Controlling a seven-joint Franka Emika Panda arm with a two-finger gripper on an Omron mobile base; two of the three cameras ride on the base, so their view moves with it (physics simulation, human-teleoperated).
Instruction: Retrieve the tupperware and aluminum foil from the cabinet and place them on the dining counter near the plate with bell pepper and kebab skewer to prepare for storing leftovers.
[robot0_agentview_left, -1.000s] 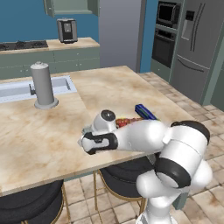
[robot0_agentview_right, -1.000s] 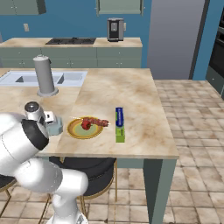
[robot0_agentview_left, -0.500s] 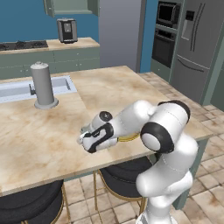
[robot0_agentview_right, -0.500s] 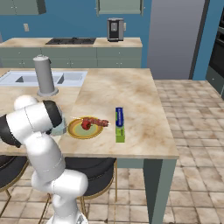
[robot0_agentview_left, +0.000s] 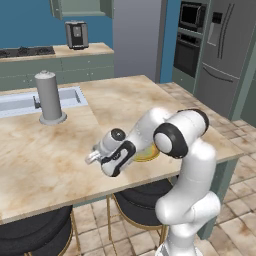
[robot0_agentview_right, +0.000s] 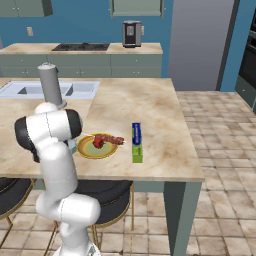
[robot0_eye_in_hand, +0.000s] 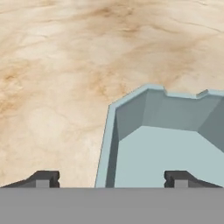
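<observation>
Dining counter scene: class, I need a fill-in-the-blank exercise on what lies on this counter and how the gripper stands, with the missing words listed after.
1. The aluminum foil lies flat on the dining counter, beside the ____ holding reddish food.
2. In the hand view, the tupperware sits on the counter with its open side facing ____.
3. The gripper has its fingertips spread ____.
4. Near the sink stands a tall grey ____.

Missing words: plate; up; apart; cylinder

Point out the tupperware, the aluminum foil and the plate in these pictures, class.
tupperware (robot0_eye_in_hand: 166, 153): hand view, on the tub's pale inner floor.
aluminum foil (robot0_agentview_right: 136, 137): right base view, on the dark-blue middle of the carton.
plate (robot0_agentview_right: 85, 150): right base view, on the bare yellowish rim at its left.
</observation>
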